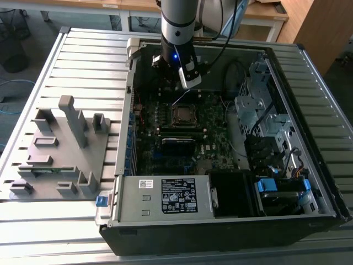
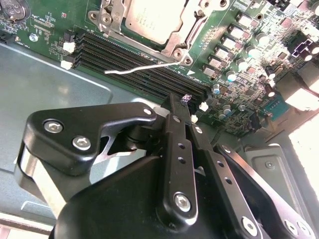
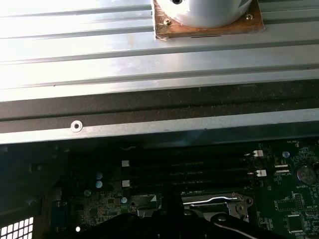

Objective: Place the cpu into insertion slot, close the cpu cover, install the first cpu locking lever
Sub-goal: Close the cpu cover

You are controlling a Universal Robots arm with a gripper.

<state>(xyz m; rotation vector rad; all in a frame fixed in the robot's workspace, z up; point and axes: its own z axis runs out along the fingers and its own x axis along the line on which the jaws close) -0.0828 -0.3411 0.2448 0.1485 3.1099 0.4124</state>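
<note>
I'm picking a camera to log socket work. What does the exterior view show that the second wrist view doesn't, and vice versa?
The exterior view adds the open computer case, its power supply and a grey fixture tray at the exterior view's left. The second wrist view adds, close up, the cpu cover closed around the cpu, a thin locking lever sticking out over the memory slots, and the shut pincer. Both share the insertion slot on the board.

Cpu (image 2: pixel 152 20): square, dull silver-grey top, seated flat in insertion slot (image 1: pixel 175 110), just beyond end effector (image 2: pixel 185 107).
Cpu cover (image 2: pixel 112 15): silvery frame, lowered flat around the chip.
Locking lever (image 2: pixel 139 67): thin silvery rod, unhooked, jutting sideways between slot and end effector.
</note>
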